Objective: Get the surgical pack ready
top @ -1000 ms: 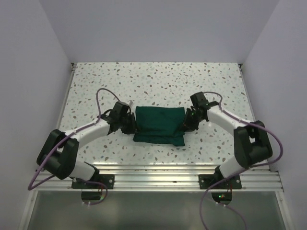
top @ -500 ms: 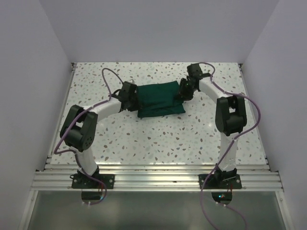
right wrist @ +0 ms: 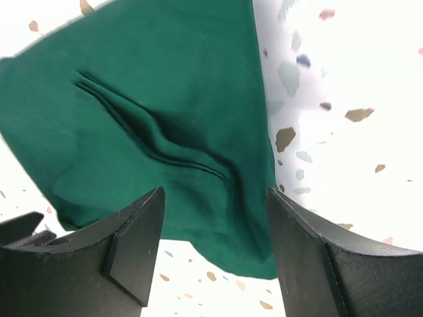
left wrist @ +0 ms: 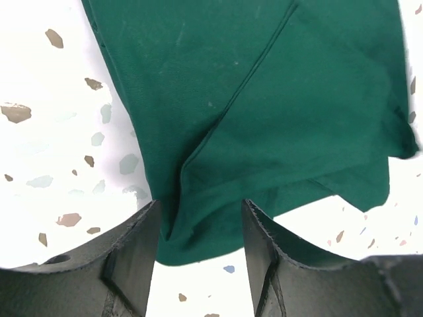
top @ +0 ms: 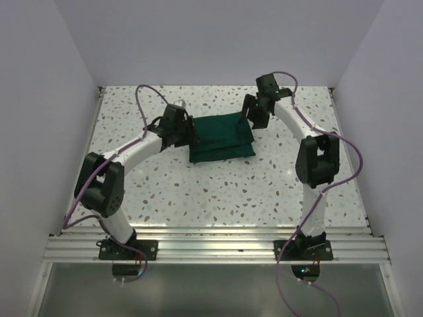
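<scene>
The surgical pack (top: 221, 137) is a dark green folded fabric bundle lying on the speckled table at mid-back. My left gripper (top: 188, 135) is at its left edge, open, its fingers apart with the pack's corner (left wrist: 198, 224) lying between and below them. My right gripper (top: 252, 119) is at the pack's upper right corner, open, hovering over the creased fabric (right wrist: 172, 145). Neither gripper grips the cloth.
The speckled table (top: 218, 191) runs to white walls at left, right and back. An aluminium rail (top: 211, 241) with both arm bases lies along the near edge. Purple cables (top: 147, 99) loop over each arm.
The pack has moved from the table's middle toward the back, both arms stretching out with it. In the last half second both grippers have drawn back slightly from the pack's edges.
</scene>
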`<act>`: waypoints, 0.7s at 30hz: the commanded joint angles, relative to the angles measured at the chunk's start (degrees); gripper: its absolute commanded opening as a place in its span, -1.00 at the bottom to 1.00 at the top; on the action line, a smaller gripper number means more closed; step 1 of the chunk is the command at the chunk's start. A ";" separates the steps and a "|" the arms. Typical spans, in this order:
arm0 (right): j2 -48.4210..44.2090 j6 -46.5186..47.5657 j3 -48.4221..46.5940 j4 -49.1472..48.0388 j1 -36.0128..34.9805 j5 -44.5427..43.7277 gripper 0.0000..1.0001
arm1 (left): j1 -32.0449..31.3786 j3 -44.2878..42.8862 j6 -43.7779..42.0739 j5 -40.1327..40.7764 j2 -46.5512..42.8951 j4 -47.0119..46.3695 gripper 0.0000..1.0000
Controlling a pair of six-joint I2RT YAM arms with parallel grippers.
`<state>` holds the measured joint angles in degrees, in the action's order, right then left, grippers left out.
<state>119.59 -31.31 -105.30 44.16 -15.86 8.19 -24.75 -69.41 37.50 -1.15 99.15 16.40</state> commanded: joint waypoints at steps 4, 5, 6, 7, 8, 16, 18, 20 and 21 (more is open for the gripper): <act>-4.02 3.09 -7.02 2.60 -0.23 -2.91 0.33 | 0.76 -1.09 -2.43 -0.35 -6.07 4.69 0.11; -3.58 3.88 -9.12 1.99 -0.14 -3.17 0.33 | 0.76 -0.65 -2.51 -0.52 -6.69 4.78 0.12; -2.79 4.41 -10.70 2.33 -0.23 -3.70 0.32 | 0.85 -0.21 -2.60 -0.70 -7.13 4.87 0.12; -0.70 5.02 -12.29 2.42 -0.23 -1.53 0.31 | 0.85 -0.12 -2.60 -1.22 -7.74 5.47 0.12; 0.46 6.34 -13.69 1.11 -0.05 1.02 0.29 | 0.85 -0.03 -2.78 -1.75 -7.83 5.74 0.12; 13.46 6.62 -24.25 -8.56 -0.14 20.28 0.25 | 1.90 0.85 -2.95 -6.40 -9.24 6.19 0.12; 15.75 6.00 -24.43 -11.02 -0.05 22.57 0.24 | 2.16 1.03 -3.13 -7.20 -9.59 6.10 0.11; 16.81 5.21 -22.77 -14.00 -0.05 23.63 0.24 | 2.17 1.64 -3.04 -8.08 -10.12 5.92 0.11; 17.08 4.77 -21.63 -15.84 -0.14 24.33 0.24 | 2.25 2.08 -2.96 -9.13 -10.64 5.14 0.11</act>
<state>136.05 -25.93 -127.85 34.81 -15.81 26.65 -23.05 -68.29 36.12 -6.79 91.96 22.15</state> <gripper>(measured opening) 0.624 0.557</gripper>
